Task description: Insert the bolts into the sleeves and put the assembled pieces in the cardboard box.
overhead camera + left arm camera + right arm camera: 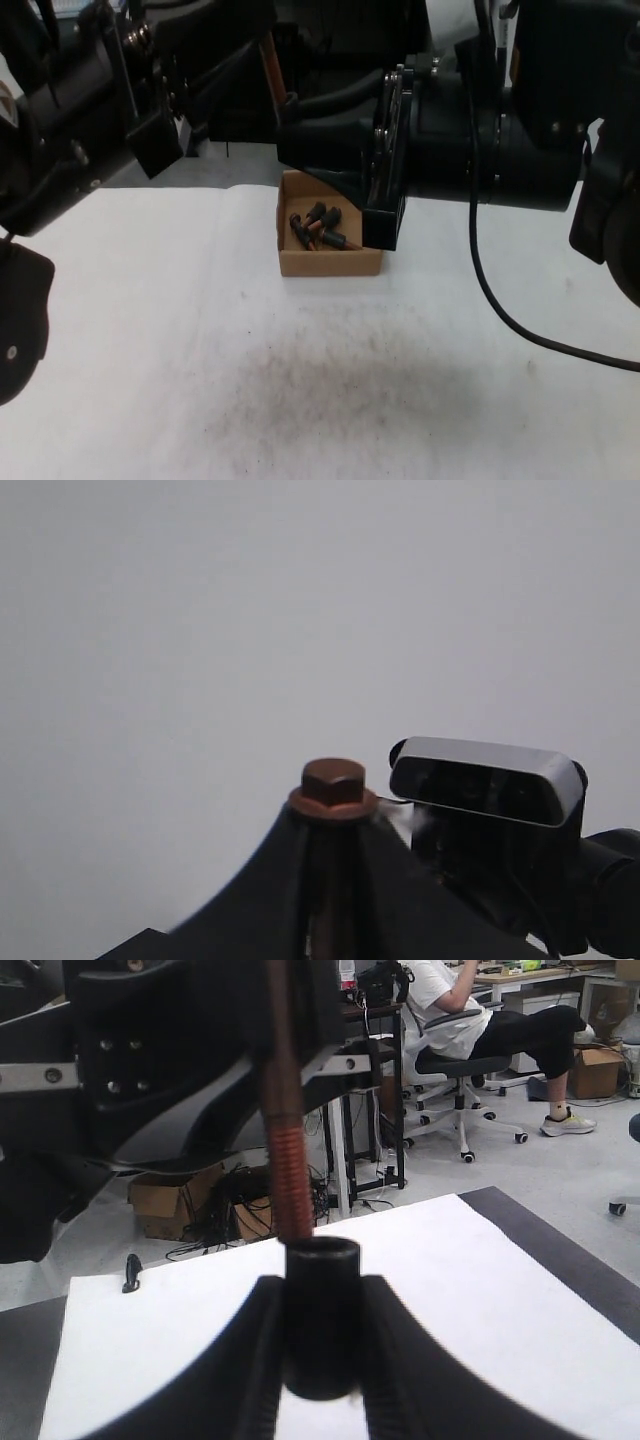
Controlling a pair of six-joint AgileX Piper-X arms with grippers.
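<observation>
Clamps the left gripper on a copper-coloured bolt, just under its hex head, and aims the threaded end down at the mouth of a black sleeve. Pinches that sleeve upright in the right gripper, with both fingers closed against its sides. Holds thread and sleeve rim together, or nearly so; cannot tell whether the tip is inside yet. Looks like the insertion step, done in mid-air, apparently above the cardboard box and toward its far left corner.

Calls next for a straight push of the bolt along the sleeve's bore, with the two lined up first, since the shank seems to sit slightly to one side of the opening. Then calls for a carry down to the box and a release over it. Shows several finished pieces lying crosswise inside the box, dark sleeves on copper shanks.

Stretches an arm roughly level over the box's far wall from the box's right side, with its dark bulk hiding the box's far right corner. Leaves a white sheet spread under the box, with a grey smudge in front of the box's near wall.
</observation>
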